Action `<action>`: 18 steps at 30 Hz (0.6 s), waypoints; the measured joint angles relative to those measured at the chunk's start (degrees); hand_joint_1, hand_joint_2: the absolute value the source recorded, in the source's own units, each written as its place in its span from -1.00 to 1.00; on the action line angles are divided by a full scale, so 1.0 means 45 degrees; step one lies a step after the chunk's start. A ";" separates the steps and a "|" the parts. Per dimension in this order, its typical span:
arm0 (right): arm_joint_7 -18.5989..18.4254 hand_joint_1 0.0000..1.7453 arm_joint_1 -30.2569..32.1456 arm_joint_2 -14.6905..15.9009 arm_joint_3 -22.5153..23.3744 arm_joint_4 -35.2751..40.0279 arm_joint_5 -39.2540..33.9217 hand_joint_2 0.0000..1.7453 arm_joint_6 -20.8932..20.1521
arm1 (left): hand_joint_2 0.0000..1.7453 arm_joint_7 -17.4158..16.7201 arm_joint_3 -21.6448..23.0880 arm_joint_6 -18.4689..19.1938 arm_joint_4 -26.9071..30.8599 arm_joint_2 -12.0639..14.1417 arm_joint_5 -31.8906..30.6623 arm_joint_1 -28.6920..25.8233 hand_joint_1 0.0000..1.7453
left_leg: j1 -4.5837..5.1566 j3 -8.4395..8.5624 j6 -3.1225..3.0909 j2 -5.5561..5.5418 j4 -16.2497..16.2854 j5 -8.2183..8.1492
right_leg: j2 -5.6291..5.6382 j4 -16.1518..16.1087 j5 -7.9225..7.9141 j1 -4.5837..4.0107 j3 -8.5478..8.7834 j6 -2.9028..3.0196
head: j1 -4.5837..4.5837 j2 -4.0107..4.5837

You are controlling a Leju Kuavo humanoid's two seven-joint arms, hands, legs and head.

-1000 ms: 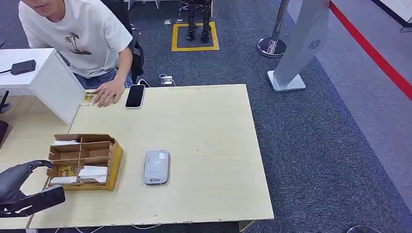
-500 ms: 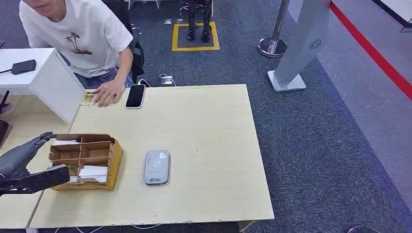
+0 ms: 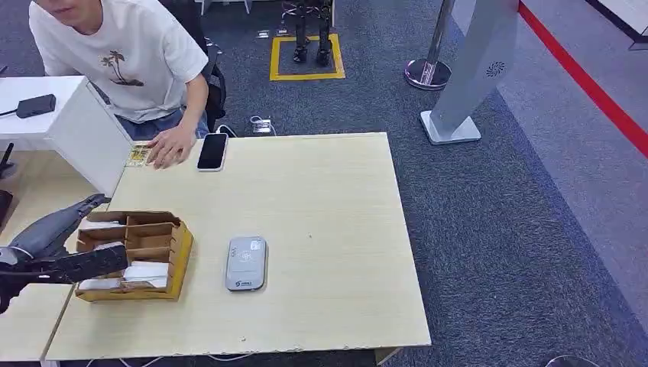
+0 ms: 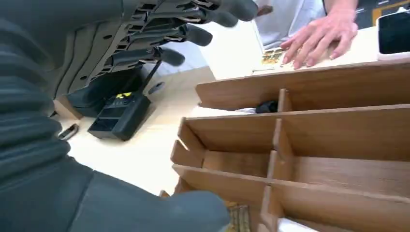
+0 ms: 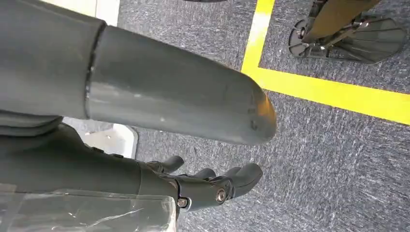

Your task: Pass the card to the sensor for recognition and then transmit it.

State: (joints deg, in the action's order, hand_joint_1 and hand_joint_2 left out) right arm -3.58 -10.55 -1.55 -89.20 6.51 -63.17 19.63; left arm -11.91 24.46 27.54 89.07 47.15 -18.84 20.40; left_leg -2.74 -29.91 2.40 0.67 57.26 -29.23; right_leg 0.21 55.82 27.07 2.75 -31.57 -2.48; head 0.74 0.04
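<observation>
A wooden divider box (image 3: 180,248) stands at the table's near left, with white cards (image 3: 146,271) in its near compartments. In the left wrist view a patterned card (image 4: 239,218) lies in a near cell of the box (image 4: 338,125). My left hand (image 3: 53,243) hovers over the box's left edge with thumb and fingers spread, holding nothing; close up, this hand (image 4: 48,145) has its fingers (image 4: 193,34) over the table beside the box. The grey card sensor (image 3: 246,263) lies flat just right of the box. My right hand (image 5: 145,140) hangs over the carpet with nothing in it, fingers loosely apart.
A person sits at the table's far left, one hand (image 3: 173,145) resting beside a yellow card (image 3: 137,155) and a black phone (image 3: 213,151). A white box (image 3: 84,130) stands left of them. A black device (image 4: 121,116) lies on the adjoining desk.
My left hand has risen and moved forward from the table's near-left corner to the box's left side, its thumb now over the near-left cells. Box, sensor and person are unmoved.
</observation>
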 joint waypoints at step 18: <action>0.0087 -1.00 0.0075 0.0000 0.0000 0.0000 -0.0228 -1.00 0.0044 | 1.00 -0.0330 0.0558 -0.0437 0.0344 0.1116 0.1249 -0.0159 -1.00 | -0.0001 -0.0002 0.0000 0.0004 -0.0002 0.0000 | 0.0003 0.0001 0.0001 0.0000 -0.0001 0.0000 | 0.0000 0.0000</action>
State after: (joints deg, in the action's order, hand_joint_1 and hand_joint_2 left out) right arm -3.19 -10.22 -1.55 -89.20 6.51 -64.19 19.82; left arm -13.40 26.97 25.57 90.62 52.17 -13.22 19.68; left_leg -2.75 -29.92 2.40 0.69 57.25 -29.23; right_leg 0.22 55.83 27.07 2.75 -31.57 -2.48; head 0.74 0.04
